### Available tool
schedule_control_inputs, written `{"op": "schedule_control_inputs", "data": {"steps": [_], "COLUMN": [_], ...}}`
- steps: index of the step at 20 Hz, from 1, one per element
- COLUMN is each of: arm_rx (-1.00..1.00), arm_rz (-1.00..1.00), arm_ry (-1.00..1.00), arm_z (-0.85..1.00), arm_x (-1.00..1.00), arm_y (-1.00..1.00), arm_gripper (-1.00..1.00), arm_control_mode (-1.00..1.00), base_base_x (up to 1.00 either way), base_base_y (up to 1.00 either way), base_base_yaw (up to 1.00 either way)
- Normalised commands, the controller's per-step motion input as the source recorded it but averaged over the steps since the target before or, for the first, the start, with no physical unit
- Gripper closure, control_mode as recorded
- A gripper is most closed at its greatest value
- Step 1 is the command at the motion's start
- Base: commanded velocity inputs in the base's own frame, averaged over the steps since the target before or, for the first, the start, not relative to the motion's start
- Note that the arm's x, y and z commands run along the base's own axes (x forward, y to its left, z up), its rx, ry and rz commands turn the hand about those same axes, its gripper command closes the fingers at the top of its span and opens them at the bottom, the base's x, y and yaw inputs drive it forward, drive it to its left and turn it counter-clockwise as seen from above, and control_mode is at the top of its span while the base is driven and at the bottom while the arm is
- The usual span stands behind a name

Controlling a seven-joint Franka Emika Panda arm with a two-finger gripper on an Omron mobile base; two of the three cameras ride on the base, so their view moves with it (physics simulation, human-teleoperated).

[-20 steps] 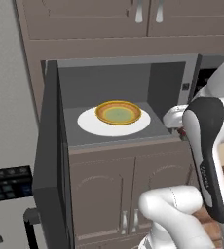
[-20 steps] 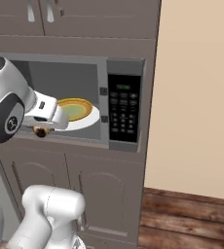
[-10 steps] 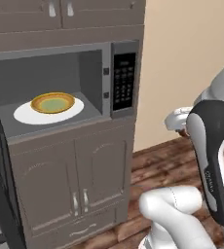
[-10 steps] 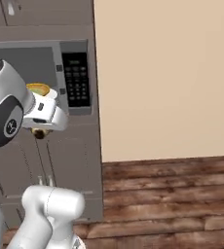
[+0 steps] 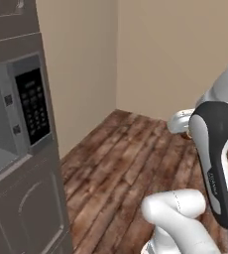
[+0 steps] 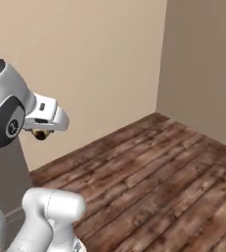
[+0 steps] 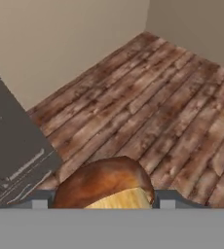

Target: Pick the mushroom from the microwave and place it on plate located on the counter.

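The gripper (image 7: 102,204) is clenched on the mushroom (image 7: 104,184). In the hand view the brown cap and the pale cut stem sit directly between the two dark finger tips (image 7: 40,200), one tip visible on each side of the cap and both pressed close to it. The mushroom is off any surface, carried in the air above the wooden floor (image 7: 148,97).

In the right base view the gripper (image 6: 40,134) hangs beneath the white wrist of the arm (image 6: 9,110), and a small brown-and-tan object, the mushroom (image 6: 40,134), shows just under that wrist. In the left base view the gripper (image 5: 188,134) is largely hidden behind the dark-and-white forearm; a brown speck at its tip is too small to identify with certainty.

The microwave (image 5: 17,114) stands at the left edge of the left base view, set into grey cabinetry (image 5: 27,208). Its black keypad panel (image 5: 32,105) faces the room, and part of the grey interior cavity is visible to the left of that panel. The mushroom is well apart from the microwave, out over open floor.

Beige walls (image 6: 100,64) meet at a corner (image 6: 161,54) ahead of the robot. In the hand view a dark grey panel (image 7: 11,141) lies at the left, beside the floorboards.
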Motion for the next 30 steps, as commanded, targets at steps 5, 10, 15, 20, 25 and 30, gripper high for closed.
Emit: {"op": "schedule_control_inputs", "data": {"steps": [5, 10, 15, 20, 25, 30], "arm_rx": [0.0, 0.0, 0.0, 0.0, 0.0, 0.0], "arm_rz": [0.0, 0.0, 0.0, 0.0, 0.0, 0.0], "arm_ry": [0.0, 0.0, 0.0, 0.0, 0.0, 0.0], "arm_z": [0.0, 0.0, 0.0, 0.0, 0.0, 0.0], "arm_x": [0.0, 0.0, 0.0, 0.0, 0.0, 0.0], "arm_y": [0.0, 0.0, 0.0, 0.0, 0.0, 0.0], "arm_gripper": [1.0, 1.0, 1.0, 1.0, 1.0, 1.0], "arm_control_mode": [1.0, 1.0, 1.0, 1.0, 1.0, 1.0], "base_base_x": [0.0, 0.0, 0.0, 0.0, 0.04, 0.12], "base_base_y": [0.0, -0.03, -0.09, -0.04, 0.0, 0.0], "base_base_yaw": [-1.0, -0.97, -0.91, -0.87, -0.85, -0.83]}}
